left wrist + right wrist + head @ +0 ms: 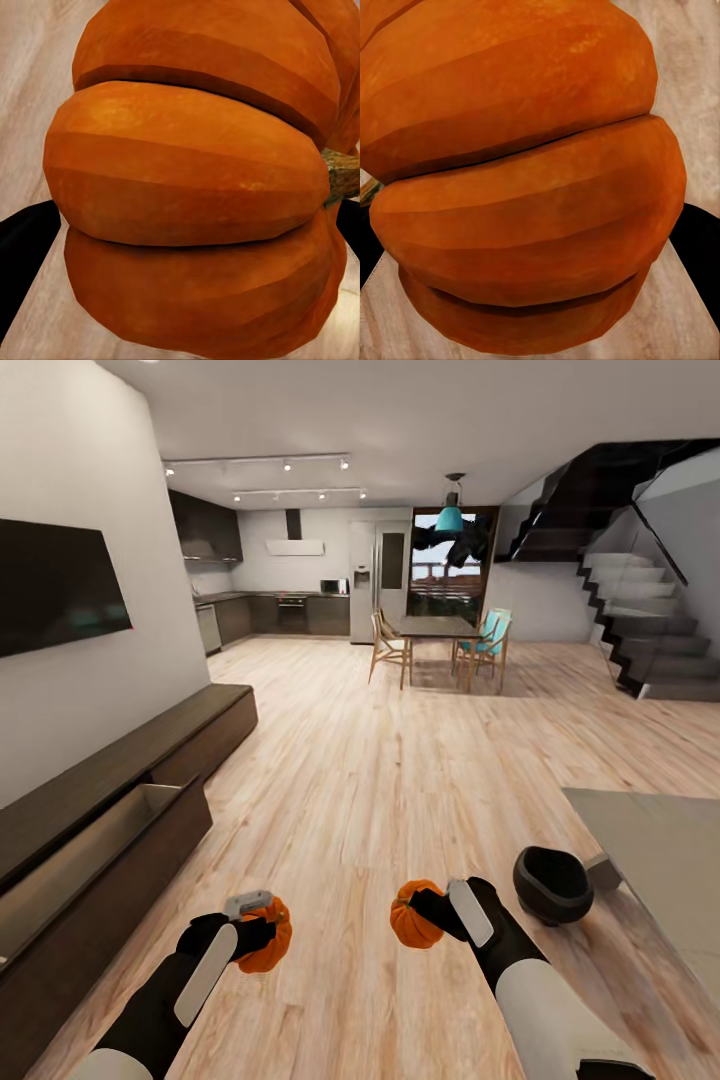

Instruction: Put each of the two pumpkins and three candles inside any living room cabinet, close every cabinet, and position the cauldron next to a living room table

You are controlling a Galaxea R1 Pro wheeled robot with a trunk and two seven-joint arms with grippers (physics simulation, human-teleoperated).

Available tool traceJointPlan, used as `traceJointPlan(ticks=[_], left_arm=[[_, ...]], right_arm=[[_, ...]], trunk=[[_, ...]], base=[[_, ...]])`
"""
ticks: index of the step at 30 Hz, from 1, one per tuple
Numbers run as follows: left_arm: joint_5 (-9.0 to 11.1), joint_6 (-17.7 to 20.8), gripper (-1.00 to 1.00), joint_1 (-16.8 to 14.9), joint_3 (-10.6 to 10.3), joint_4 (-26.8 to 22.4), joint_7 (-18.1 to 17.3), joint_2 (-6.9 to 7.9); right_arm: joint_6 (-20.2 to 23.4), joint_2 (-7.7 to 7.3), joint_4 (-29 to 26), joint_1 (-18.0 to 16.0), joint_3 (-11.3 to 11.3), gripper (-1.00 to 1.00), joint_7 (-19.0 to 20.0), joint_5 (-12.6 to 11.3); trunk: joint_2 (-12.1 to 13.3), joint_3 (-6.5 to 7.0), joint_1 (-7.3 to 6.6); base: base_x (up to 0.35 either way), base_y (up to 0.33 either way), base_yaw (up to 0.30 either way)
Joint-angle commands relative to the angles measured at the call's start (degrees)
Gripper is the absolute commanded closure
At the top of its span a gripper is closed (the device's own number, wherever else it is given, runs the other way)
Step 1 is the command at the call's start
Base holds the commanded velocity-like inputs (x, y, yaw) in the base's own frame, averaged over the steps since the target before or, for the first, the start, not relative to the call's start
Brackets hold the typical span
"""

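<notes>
Left gripper [255,925] fingers clamp one pumpkin [268,938], right gripper [437,913] clamps the other pumpkin [413,913], both over floor. Open cabinet drawer [95,855] left. Pumpkins look rigid, light, ribbed; hold across sides.

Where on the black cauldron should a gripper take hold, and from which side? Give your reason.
Probably the rim, from above. The cauldron sits upright on the floor beside the pale low table, mouth open upward; its round belly looks too wide and curved for jaws, but one could drop inside the opening and one outside. Both grippers currently hold pumpkins, so one must be freed first.
</notes>
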Motion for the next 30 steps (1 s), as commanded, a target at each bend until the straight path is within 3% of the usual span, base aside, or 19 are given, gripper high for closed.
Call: traceJointPlan(ticks=[1,30], left_arm=[[0.5,0.0,1.00,0.0,-0.2,-0.1,0.7,0.07],[0.5,-0.3,1.00,0.0,-0.2,0.2,0.7,0.07]], right_arm=[[0.0,0.06,-0.1,-0.1,-0.2,1.00,-0.5,-0.7],[0.0,0.06,-0.1,0.0,-0.1,1.00,-0.5,-0.7]], trunk=[[0.0,-0.06,0.03],[0.0,-0.21,0.03]], base=[[0.349,0.000,0.000],[0.349,0.000,0.000]])
